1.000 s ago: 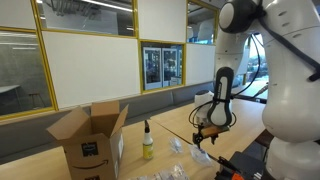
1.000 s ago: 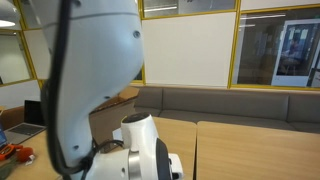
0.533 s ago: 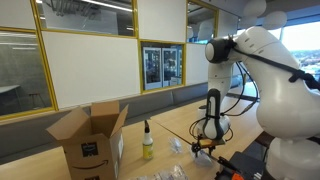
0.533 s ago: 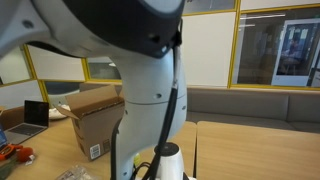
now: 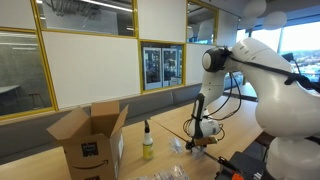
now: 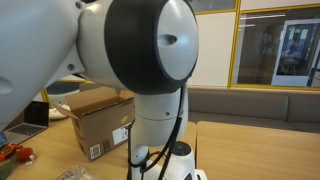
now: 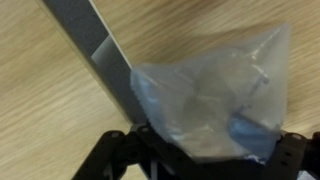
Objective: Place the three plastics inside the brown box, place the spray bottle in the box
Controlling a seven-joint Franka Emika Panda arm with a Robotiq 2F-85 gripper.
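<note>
Wrist view: a clear plastic bag (image 7: 210, 95) is seen lying crumpled on the wooden table (image 7: 40, 110), just beside a gap between two tables that runs slantwise at the upper left. The gripper (image 7: 200, 165) is brought in from the bottom edge, one dark finger either side of the bag. The jaws are held apart and astride it, so the film can be pinched from both sides. A firm hold is not shown, and nothing is lifted. The bag is placed right between the fingers and just ahead of them. Something darker is seen inside the bag, too blurred to name.

Exterior view: the gripper (image 5: 197, 141) is pointed straight down, low over the table (image 5: 172, 128), toward the near edge. This pose is judged suited to a top-down grab of flat film. The box (image 5: 88, 140) is stood well apart from it, toward the opposite end of the table, flaps up and open, ready to be filled. The spray bottle (image 5: 147, 142) is stood upright just beside the box, between box and gripper, untouched. Another bag (image 5: 176, 147) is seen lying near the gripper, on the bottle side. Nothing is seen going into the box.

Exterior view: most of the picture is blocked by the arm (image 6: 150, 60), and the gripper is hidden behind it. The box (image 6: 100, 118) is seen behind the arm, on the table (image 6: 250, 150), its printed side turned to the camera. Bottle and bags cannot be made out with certainty here.
</note>
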